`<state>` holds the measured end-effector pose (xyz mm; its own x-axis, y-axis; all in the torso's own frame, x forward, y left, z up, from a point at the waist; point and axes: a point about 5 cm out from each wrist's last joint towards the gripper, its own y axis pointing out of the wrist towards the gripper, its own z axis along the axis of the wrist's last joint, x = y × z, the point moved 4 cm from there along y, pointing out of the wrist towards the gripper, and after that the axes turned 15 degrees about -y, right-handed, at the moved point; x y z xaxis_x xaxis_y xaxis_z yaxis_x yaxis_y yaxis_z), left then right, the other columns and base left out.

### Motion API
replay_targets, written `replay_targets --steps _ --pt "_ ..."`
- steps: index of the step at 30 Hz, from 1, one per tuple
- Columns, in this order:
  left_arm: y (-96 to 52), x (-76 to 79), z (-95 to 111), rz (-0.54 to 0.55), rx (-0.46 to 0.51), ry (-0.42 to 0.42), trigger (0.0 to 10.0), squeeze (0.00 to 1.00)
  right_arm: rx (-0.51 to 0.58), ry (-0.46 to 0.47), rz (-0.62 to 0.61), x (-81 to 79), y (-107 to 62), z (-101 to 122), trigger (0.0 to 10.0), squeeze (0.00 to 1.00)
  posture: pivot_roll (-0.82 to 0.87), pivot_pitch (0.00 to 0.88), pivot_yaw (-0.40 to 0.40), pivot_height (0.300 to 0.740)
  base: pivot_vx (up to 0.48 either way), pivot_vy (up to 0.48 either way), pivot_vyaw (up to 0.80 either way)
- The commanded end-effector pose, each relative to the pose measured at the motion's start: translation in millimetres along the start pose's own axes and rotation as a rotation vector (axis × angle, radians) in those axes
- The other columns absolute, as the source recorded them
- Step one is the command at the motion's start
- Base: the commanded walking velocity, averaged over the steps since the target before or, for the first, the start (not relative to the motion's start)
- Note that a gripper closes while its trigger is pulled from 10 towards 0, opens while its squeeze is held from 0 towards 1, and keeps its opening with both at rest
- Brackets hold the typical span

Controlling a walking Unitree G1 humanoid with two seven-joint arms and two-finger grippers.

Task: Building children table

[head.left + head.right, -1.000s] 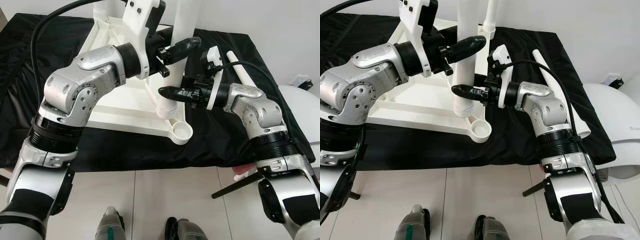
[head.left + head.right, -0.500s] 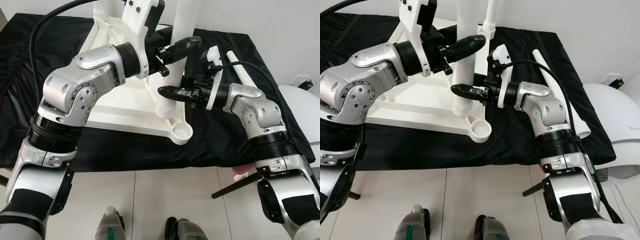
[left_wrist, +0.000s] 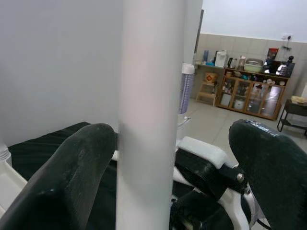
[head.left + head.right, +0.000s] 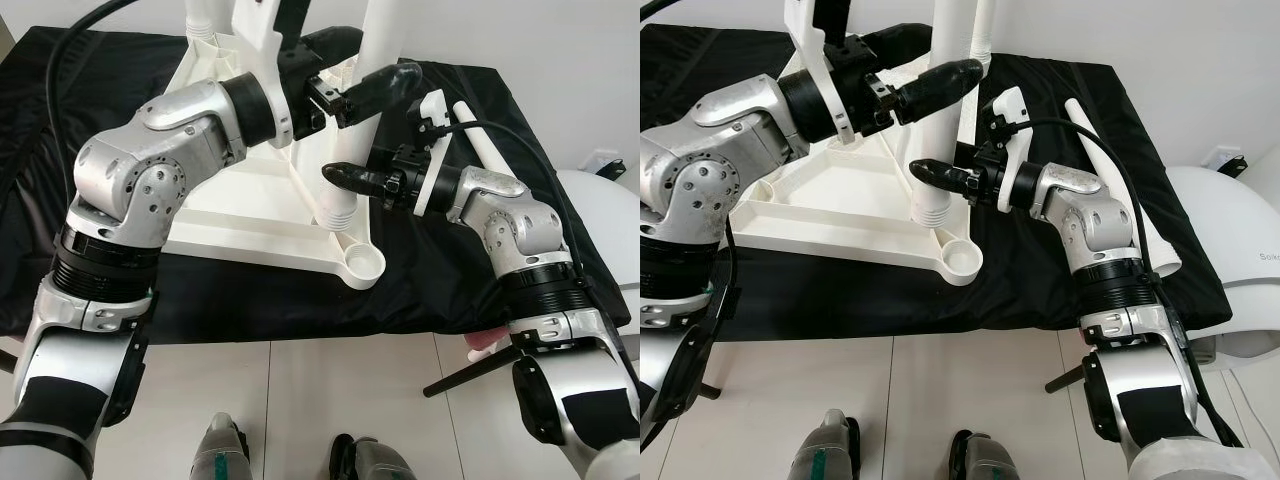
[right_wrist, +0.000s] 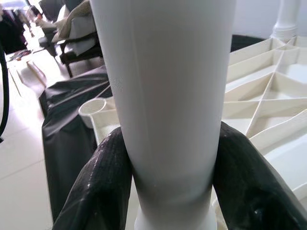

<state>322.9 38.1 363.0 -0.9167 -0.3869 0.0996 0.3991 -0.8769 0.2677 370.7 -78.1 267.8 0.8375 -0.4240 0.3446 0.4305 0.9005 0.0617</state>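
The left pincer (image 4: 940,85) has slid higher up the white leg (image 4: 945,110), its fingers spread around it. The right pincer (image 5: 168,187) is pinching that same leg lower down, just above the upturned tabletop (image 4: 250,205) lying on the black-covered worktop (image 4: 450,280).

Pale tiled floor (image 4: 300,400), glossy, thin grout lines; plain white wall (image 4: 1160,40) behind; black cloth (image 4: 120,60) spread over a low surface, creased; white rounded object (image 4: 1240,260) at right on the floor; wooden glass-fronted cabinet (image 3: 249,96) against a tiled wall far off, small appliances on top; dark armchair (image 5: 72,38) elsewhere; even, bright light.
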Motion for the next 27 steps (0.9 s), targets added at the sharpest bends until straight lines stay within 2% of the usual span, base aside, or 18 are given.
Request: replay_targets --steps 1,3,5,6,9,10,15,17,18,21,23,25,26,27 --pt "-5.4 1.5 3 -0.091 -0.014 0.017 10.0 1.00 0.043 -0.013 -0.059 10.9 -2.7 11 10.0 0.00 0.11 0.082 -0.053 0.740 0.000 0.000 0.00" --pt "-13.3 -13.2 3 -0.010 0.020 0.016 10.0 1.00 0.083 -0.006 -0.136 20.4 -7.2 15 10.0 0.00 0.11 0.080 -0.051 0.740 0.000 0.000 0.00" --pt "-15.2 -16.4 4 0.008 0.028 0.017 10.0 1.00 0.093 -0.005 -0.155 22.7 -8.4 16 10.0 0.00 0.11 0.080 -0.051 0.740 0.000 0.000 0.00" --pt "-18.1 -19.6 5 0.029 0.044 0.009 10.0 0.00 0.109 0.001 -0.176 25.1 -10.4 18 10.0 0.00 0.11 0.078 -0.049 0.740 0.000 0.000 0.00" --pt "-21.5 -22.9 5 0.057 0.060 0.012 10.0 0.00 0.131 0.006 -0.212 28.4 -13.3 19 10.0 0.00 0.11 0.077 -0.046 0.740 0.000 0.000 0.00" --pt "-29.2 -30.7 4 0.135 0.095 0.015 10.0 0.00 0.189 0.043 -0.278 34.0 -19.6 22 10.0 0.00 0.11 0.080 -0.042 0.740 0.000 0.000 0.00" --pt "-34.1 -34.9 1 0.187 0.114 0.027 10.0 0.00 0.231 0.062 -0.315 36.2 -23.4 24 10.0 0.00 0.11 0.081 -0.042 0.740 0.000 0.000 0.00" --pt "-37.3 -35.5 -12 0.221 0.105 0.028 10.0 0.00 0.259 0.074 -0.337 34.2 -25.7 23 10.0 0.00 0.11 0.089 -0.041 0.740 0.000 0.000 0.00" --pt "-40.9 -38.1 -28 0.280 0.088 0.042 10.0 0.00 0.283 0.086 -0.353 30.2 -28.4 22 10.0 0.00 0.11 0.101 -0.039 0.740 0.000 0.000 0.00" --pt "-42.2 -39.7 -34 0.304 0.079 0.045 10.0 0.00 0.291 0.096 -0.361 29.3 -29.4 22 10.0 0.00 0.11 0.106 -0.038 0.740 0.000 0.000 0.00" --pt "-45.1 -38.1 -49 0.320 0.057 0.048 10.0 0.00 0.293 0.100 -0.365 25.6 -32.2 19 10.0 0.00 0.11 0.114 -0.036 0.740 0.000 0.000 0.00" --pt "-47.7 -35.1 -64 0.330 0.024 0.100 10.0 0.00 0.292 0.115 -0.374 23.5 -35.3 17 10.0 0.00 0.11 0.118 -0.035 0.740 0.000 0.000 0.00" --pt "-47.7 -35.1 -64 0.330 0.024 0.100 10.0 0.00 0.292 0.115 -0.374 23.5 -35.3 17 10.0 0.00 0.11 0.118 -0.035 0.740 0.000 0.000 0.00" --pt "-48.8 -34.0 -75 0.336 -0.015 0.142 10.0 0.00 0.292 0.117 -0.374 21.5 -37.6 16 10.0 0.00 0.10 0.122 -0.036 0.740 0.000 0.000 0.00"
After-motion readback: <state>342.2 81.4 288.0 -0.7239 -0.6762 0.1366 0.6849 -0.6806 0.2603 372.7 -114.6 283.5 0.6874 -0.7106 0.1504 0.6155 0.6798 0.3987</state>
